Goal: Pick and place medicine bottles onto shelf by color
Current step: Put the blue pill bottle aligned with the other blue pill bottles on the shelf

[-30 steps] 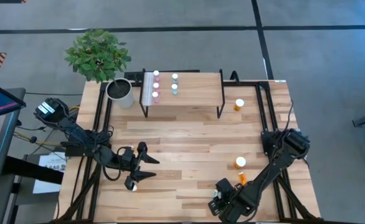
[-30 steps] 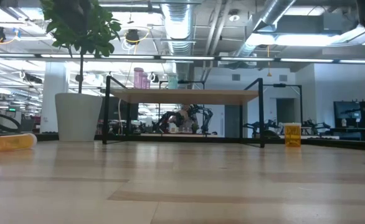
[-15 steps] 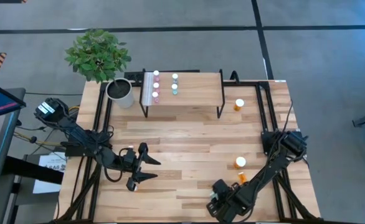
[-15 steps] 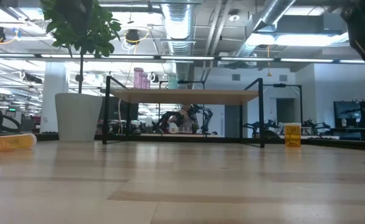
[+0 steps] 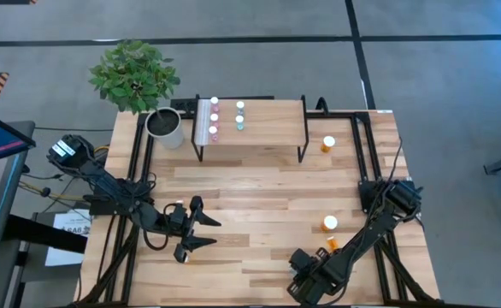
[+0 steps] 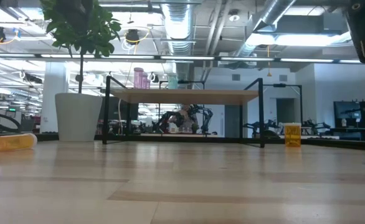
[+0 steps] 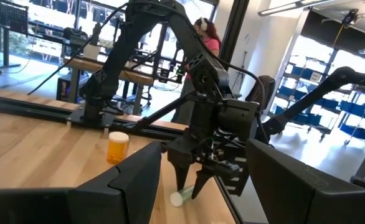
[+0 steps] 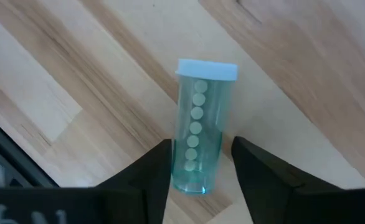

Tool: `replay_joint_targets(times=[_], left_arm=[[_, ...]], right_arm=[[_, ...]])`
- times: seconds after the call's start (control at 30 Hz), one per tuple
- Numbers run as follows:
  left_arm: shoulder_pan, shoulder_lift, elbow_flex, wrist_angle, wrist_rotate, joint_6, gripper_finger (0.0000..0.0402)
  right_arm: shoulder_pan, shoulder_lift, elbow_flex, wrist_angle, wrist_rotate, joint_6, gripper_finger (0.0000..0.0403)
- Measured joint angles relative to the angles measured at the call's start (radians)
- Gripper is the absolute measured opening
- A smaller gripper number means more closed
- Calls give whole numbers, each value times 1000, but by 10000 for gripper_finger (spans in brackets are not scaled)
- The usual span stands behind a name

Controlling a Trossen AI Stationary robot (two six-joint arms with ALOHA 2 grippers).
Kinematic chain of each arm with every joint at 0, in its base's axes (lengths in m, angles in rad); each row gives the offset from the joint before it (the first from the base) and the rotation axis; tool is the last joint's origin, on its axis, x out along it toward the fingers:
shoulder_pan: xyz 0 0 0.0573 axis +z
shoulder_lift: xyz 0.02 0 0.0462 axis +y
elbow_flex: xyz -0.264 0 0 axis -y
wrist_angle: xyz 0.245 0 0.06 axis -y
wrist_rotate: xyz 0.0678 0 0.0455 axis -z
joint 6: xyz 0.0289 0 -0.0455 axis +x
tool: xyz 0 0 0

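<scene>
Right now my right gripper (image 8: 197, 163) is down at the near edge of the table, toward its right corner, straddling a teal-green bottle (image 8: 199, 130) that lies on its side on the wood. My two fingers (image 8: 152, 169) stand parted on either side of the bottle's base, with the bottle between them; I cannot tell whether they touch it. Its pale cap points away from my wrist, and a row of small round tablets shows through the clear body. From my other wrist camera the same bottle (image 7: 184, 196) shows lying flat under the right gripper (image 7: 192, 180).

My left gripper (image 5: 206, 232) waits high over the near left part of the table, its fingers spread wide and holding nothing.

Near my right arm, one orange bottle (image 5: 329, 223) stands upright with its white cap up, and another orange bottle (image 5: 331, 244) lies right beside the arm. A third orange bottle (image 5: 327, 144) stands further back, just to the right of the shelf (image 5: 272, 128). On the shelf's left part stand pink bottles (image 5: 214, 118) in one column and teal bottles (image 5: 239, 115) in a second column beside them. A potted plant (image 5: 163, 126) sits left of the shelf.
</scene>
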Motion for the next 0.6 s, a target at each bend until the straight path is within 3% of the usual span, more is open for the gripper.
replay_joint_targets(times=[0.23, 0.43, 0.6], left_arm=[[0, 0, 0, -2, 0, 0, 222], [0, 0, 0, -7, 0, 0, 222], [0, 0, 0, -7, 3, 0, 222]], right_arm=[[0, 0, -1, -4, -7, -21, 143], [1, 5, 32, 6, 13, -51, 129], [5, 3, 108, 10, 124, -141, 133]])
